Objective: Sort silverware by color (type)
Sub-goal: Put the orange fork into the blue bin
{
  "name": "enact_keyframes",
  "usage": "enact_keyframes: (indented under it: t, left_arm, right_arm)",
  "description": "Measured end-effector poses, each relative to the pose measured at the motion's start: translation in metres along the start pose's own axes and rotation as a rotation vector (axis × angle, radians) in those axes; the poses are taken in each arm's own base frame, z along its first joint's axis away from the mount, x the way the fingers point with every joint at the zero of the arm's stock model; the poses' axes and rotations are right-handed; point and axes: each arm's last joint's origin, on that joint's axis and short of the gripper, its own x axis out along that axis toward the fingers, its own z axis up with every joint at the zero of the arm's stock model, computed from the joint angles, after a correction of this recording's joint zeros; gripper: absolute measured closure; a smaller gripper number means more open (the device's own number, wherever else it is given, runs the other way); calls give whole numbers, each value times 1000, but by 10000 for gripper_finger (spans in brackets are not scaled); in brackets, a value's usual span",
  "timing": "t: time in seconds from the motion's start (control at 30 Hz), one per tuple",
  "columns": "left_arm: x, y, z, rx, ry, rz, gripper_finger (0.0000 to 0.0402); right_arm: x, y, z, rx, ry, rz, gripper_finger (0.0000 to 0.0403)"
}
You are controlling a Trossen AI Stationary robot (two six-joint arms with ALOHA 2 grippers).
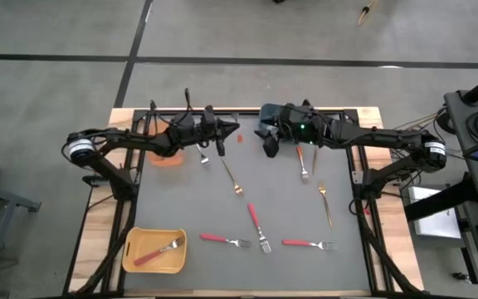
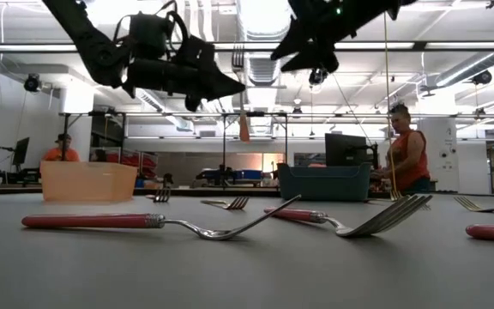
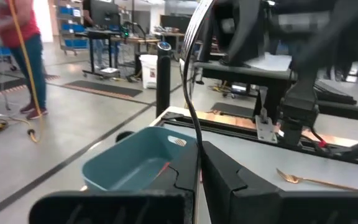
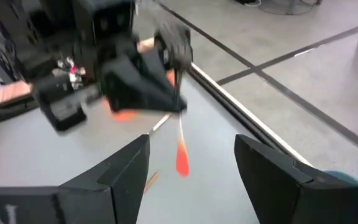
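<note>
Hanging blurred from the left gripper (image 4: pixel 178 99) in the right wrist view, an orange-handled fork (image 4: pixel 181 149), tines sticking up above the fingers. Lying cut off at the low view's right edge, a red-handled fork (image 2: pixel 493 231). Sitting half hidden under the right arm, the blue-grey bin (image 1: pixel 266 119). Hiding under the left arm, the orange bin (image 1: pixel 168 159).

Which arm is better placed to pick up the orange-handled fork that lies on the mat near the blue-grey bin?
The right. The right gripper is open, empty and close to the lying fork. The left gripper is shut on a dangling fork with an orange handle.
</note>
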Motion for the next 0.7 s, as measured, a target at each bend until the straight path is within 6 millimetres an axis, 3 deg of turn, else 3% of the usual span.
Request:
enact_keyframes:
  t: [0.2, 0.37, 0.57, 0.7]
  left_arm:
    - [-3, 0, 10, -8, -44, 40, 401]
    - [-3, 1, 16, -52, -112, 76, 401]
    - [-3, 1, 18, -90, -134, 99, 401]
    - [-3, 1, 18, -110, -132, 98, 401]
  right_arm:
    - [14, 0, -27, -21, -39, -44, 179]
    - [38, 10, -46, -96, -121, -63, 179]
    - [66, 24, -52, -198, -193, -260, 179]
    - [76, 30, -45, -244, -210, -359, 180]
